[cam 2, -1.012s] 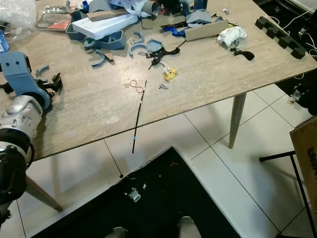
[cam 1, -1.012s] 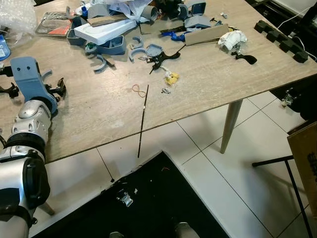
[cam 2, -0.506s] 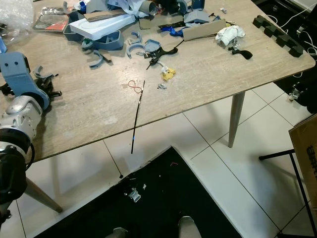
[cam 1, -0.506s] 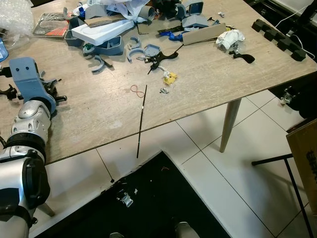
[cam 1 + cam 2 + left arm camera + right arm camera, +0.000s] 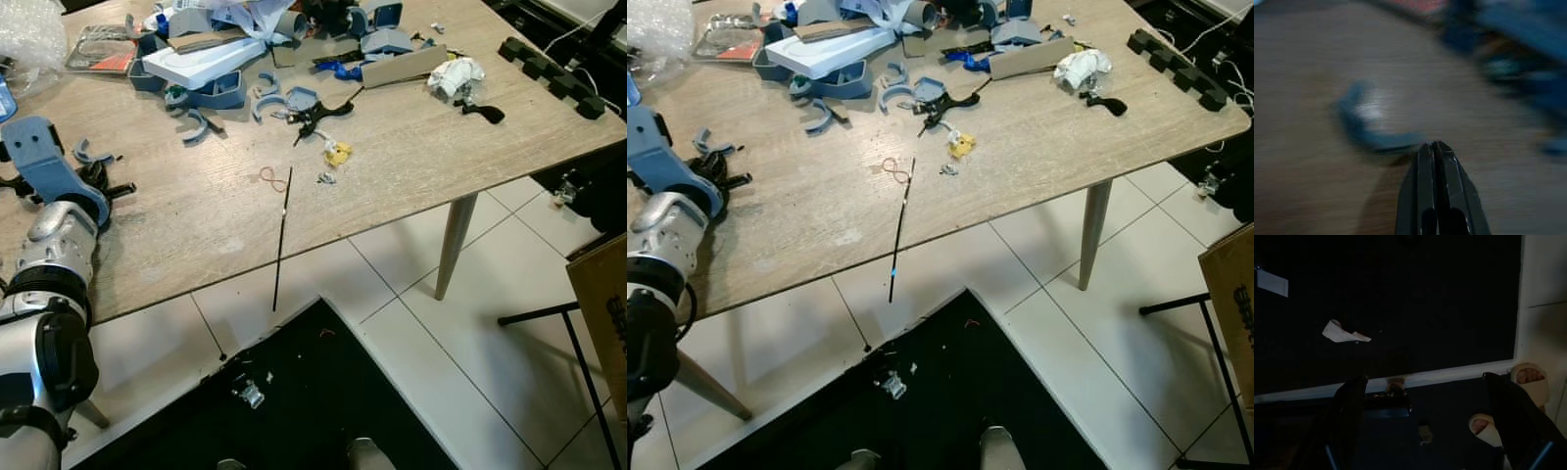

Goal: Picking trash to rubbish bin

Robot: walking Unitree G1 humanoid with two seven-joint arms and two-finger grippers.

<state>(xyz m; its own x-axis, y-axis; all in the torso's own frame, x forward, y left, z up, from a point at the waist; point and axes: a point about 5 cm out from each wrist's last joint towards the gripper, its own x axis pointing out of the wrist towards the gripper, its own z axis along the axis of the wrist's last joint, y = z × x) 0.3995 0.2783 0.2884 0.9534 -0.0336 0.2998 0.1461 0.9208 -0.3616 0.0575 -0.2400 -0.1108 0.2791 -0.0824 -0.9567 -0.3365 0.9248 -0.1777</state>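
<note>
My left gripper (image 5: 116, 186) lies low over the left part of the wooden table (image 5: 411, 147), its black fingers (image 5: 1434, 161) shut with nothing between them. Its tips are right beside a small grey-blue curved plastic piece (image 5: 1364, 125), which lies next to the blue wrist (image 5: 86, 155). Loose bits lie mid-table: a crumpled white paper (image 5: 458, 74), a yellow scrap (image 5: 339, 153), a red rubber band (image 5: 269, 176) and a thin black rod (image 5: 282, 230) that juts over the front edge. My right gripper (image 5: 1430, 406) hangs open over a dark floor mat.
A heap of blue plastic parts, a white box (image 5: 201, 61) and cardboard covers the table's far side. Black foam blocks (image 5: 554, 78) sit at the right corner. Below lie a black mat (image 5: 294, 392) with small scraps, white tiles, and sandalled feet (image 5: 1528, 382).
My left wrist has swung left and its fingers have drawn together low beside the curved piece. The camera has hardly shifted.
</note>
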